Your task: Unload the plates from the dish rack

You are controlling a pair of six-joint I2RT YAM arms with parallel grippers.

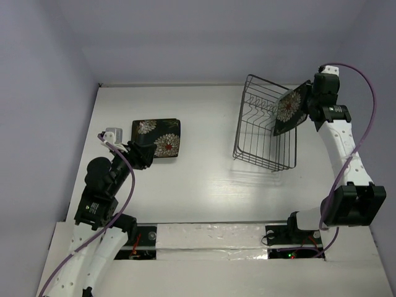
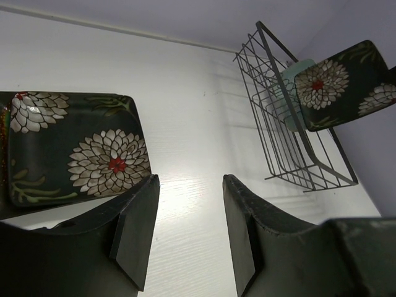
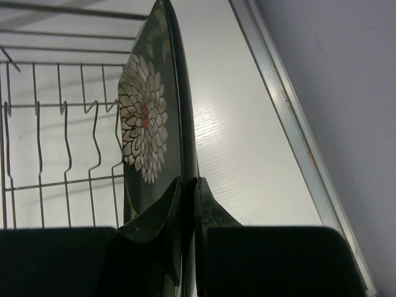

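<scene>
A square black plate with white-gold flowers (image 3: 145, 117) stands on edge over the far right corner of the thin dark wire dish rack (image 1: 263, 162), which sits toward the tabletop's (image 1: 204, 185) far right. The right gripper (image 3: 187, 182) has its jaws clamped on the plate's rim. The plate looks raised above the wires, though I can't tell if it's fully clear. A pale mint-green plate (image 2: 291, 77) waits inside the rack. Another black flowered plate (image 1: 156, 137) already lies flat near the left edge, the left gripper (image 2: 189, 182) just beside it, jaws apart and empty. I'd judge the job about midway.
</scene>
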